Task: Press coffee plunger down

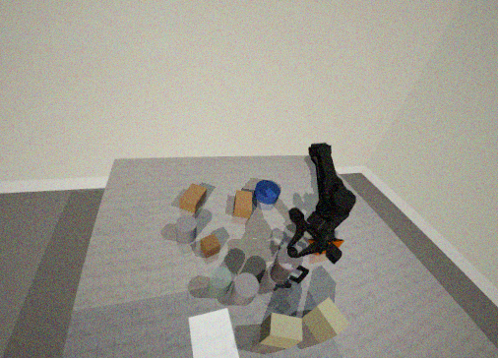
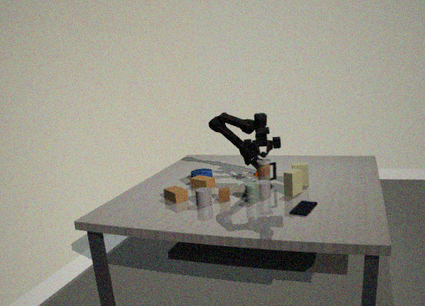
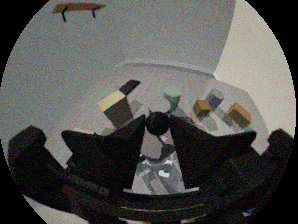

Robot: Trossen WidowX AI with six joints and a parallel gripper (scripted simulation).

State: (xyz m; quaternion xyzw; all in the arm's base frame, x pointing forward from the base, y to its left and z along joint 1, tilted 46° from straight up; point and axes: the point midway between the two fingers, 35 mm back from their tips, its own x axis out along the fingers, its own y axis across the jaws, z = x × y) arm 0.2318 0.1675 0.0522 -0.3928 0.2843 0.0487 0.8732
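Boxes sit at the left of the table (image 2: pixel 126 215): a tan box (image 2: pixel 175 194), then a second tan box (image 2: pixel 202 182) with a blue bowl (image 2: pixel 202 171) just behind it, then a grey cylinder (image 2: pixel 204 197) and a small tan cube (image 2: pixel 223 194) nearer the front. Further right stand a pale green cup (image 2: pixel 252 190) and another grey cylinder (image 2: pixel 264 189). Just behind those two, toward the far side, stands the coffee press (image 2: pixel 264 171), upright, its dark handle on the right.

My jaws are pinched on the plunger knob (image 3: pixel 158 121), the dark round ball seen between my fingers in the wrist view. The press lies straight below my jaws, and its long axis runs vertically, in line with the way I point. That is what the coming move turns on: I judge the push must go straight down that axis, since any sideways lean could tip or slide the press among its close neighbours.

My arm (image 2: pixel 235 131) rises from the far side, folds at a high elbow on the left, and drops the wrist almost vertically over the press.

Right of the press stand two pale yellow blocks (image 2: pixel 293 182), and nearer, a flat black slab (image 2: pixel 303 208). How far down the plunger has gone, I cannot tell.
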